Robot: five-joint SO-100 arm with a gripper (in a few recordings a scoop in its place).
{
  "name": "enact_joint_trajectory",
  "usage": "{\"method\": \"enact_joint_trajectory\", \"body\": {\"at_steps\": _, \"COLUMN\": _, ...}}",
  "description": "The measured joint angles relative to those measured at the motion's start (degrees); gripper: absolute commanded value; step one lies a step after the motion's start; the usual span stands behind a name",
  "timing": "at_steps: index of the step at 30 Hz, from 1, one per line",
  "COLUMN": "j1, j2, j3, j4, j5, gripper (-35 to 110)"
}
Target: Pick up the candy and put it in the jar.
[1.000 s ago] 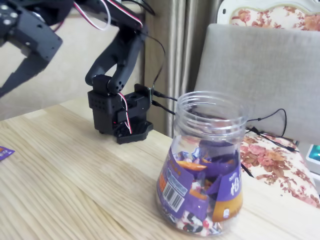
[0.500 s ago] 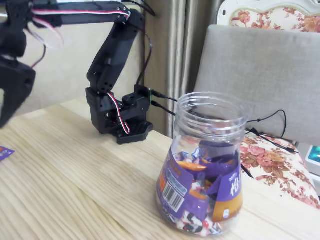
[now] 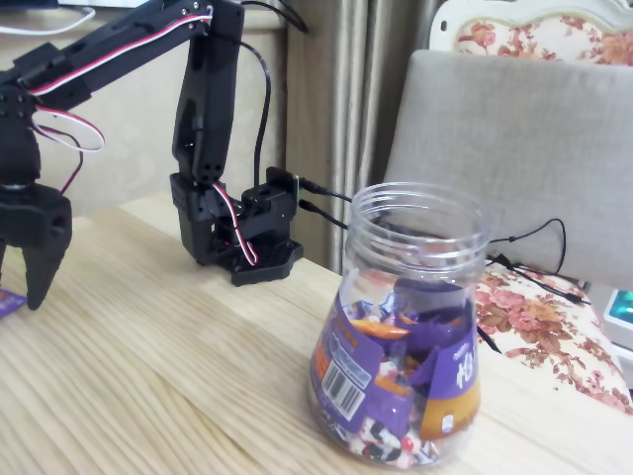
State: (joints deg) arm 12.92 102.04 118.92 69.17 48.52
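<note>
Reaching down at far left of the jar, gripper pointing downward, fingers seemingly apart; candy lying flat, touching the tip. Worth straddling it squarely before closing.

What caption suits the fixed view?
Black arm's gripper reaches down beside a purple candy at the table edge, far from the sweet-filled jar.

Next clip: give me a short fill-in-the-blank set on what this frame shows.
1. The jar has no ____ on its neck.
2. The gripper hangs at the picture's ____ edge.
3. The candy lies on the ____, just beside the jaws.
4. The jar stands to the ____ of the arm's base.

Missing: lid; left; table; right
</note>
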Motion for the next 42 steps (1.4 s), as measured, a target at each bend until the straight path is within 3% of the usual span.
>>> {"method": "enact_joint_trajectory", "body": {"at_steps": 17, "j1": 2.81, "j2": -7.91, "j3": -1.76, "j4": -7.12, "j5": -3.34, "gripper": 43}}
{"method": "enact_joint_trajectory", "body": {"at_steps": 26, "j1": 2.02, "j2": -10.81, "j3": -3.43, "j4": -10.72, "j5": -3.60, "gripper": 0}}
{"method": "enact_joint_trajectory", "body": {"at_steps": 42, "j1": -3.69, "j2": -5.89, "j3": -2.90, "j4": -8.17, "j5": -6.06, "gripper": 0}}
